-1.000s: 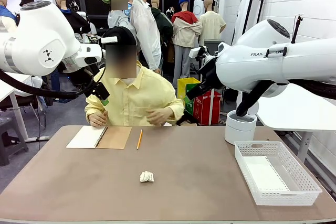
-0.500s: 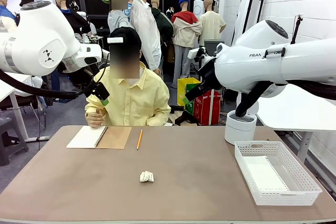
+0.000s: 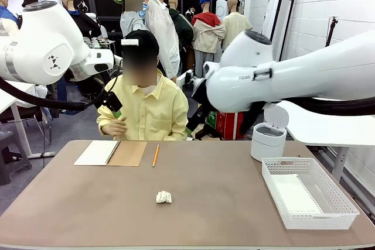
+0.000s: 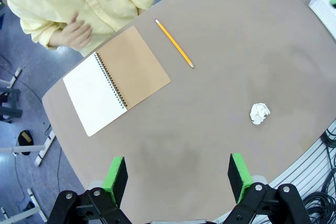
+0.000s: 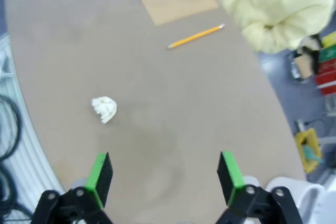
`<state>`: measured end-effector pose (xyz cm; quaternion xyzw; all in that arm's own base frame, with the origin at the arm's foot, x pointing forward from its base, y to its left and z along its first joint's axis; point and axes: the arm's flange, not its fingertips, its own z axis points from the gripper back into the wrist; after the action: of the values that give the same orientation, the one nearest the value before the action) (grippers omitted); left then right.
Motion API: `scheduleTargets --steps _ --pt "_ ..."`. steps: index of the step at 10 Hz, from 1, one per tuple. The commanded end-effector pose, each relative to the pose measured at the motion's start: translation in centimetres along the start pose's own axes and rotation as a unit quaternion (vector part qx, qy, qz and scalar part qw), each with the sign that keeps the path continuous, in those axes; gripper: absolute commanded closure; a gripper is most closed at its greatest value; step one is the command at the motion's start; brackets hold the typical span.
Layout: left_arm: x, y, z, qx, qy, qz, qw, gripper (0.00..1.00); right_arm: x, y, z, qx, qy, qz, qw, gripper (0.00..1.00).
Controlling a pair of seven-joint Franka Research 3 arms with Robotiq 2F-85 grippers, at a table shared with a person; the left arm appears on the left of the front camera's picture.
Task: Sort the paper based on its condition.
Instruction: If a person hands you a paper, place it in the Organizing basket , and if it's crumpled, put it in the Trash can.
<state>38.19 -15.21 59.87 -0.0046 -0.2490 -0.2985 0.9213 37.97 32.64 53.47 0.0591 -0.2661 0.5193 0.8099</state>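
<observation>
Paper point(image 3: 163, 197) crumpled into a ball lies mid-table toward the near edge; a flat sheet point(image 3: 291, 194) sits in the white basket point(image 3: 345, 206) at the right edge, partly hidden by its walls. Person's hand point(image 3: 115, 127) blurred, raised over the far edge. Left gripper point(image 4: 178, 176) jaws wide, empty, above the table; right gripper point(image 5: 164, 176) likewise. Brown table point(image 3: 222, 203), notebook point(image 3: 111, 153) and pencil point(image 3: 156, 155) near the far edge.
</observation>
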Motion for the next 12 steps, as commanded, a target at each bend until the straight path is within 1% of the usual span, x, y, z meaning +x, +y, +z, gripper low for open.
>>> scheduleTargets --steps 1,3,4,5,9,10,12 --pt "0.0 0.2 0.1 0.000 -0.001 -0.001 1.000 0.00 0.9 0.2 -1.7 0.006 0.039 0.038 0.999 0.00" --pt "0.0 0.2 0.1 0.000 -0.001 -0.001 1.000 0.00 1.2 0.8 -3.2 0.005 0.068 0.043 0.997 0.00" --pt "0.0 0.2 0.1 0.000 -0.001 -0.001 1.000 0.00 1.4 0.6 -2.6 -0.015 0.071 0.018 0.997 0.00" --pt "0.0 0.2 0.1 0.000 -0.001 -0.001 1.000 0.00 0.4 1.5 -3.5 0.016 0.048 0.035 0.998 0.00" --pt "0.0 0.2 0.1 0.000 -0.001 -0.001 1.000 0.00 0.4 1.5 -3.5 0.016 0.048 0.035 0.998 0.00" --pt "0.0 0.2 0.1 0.000 -0.001 -0.001 1.000 0.00 0.6 1.5 -3.5 0.010 0.056 0.036 0.998 0.00" --pt "0.0 0.2 0.1 0.000 -0.001 -0.001 1.000 0.00 1.2 2.4 -7.5 0.055 0.069 0.079 0.993 0.00"
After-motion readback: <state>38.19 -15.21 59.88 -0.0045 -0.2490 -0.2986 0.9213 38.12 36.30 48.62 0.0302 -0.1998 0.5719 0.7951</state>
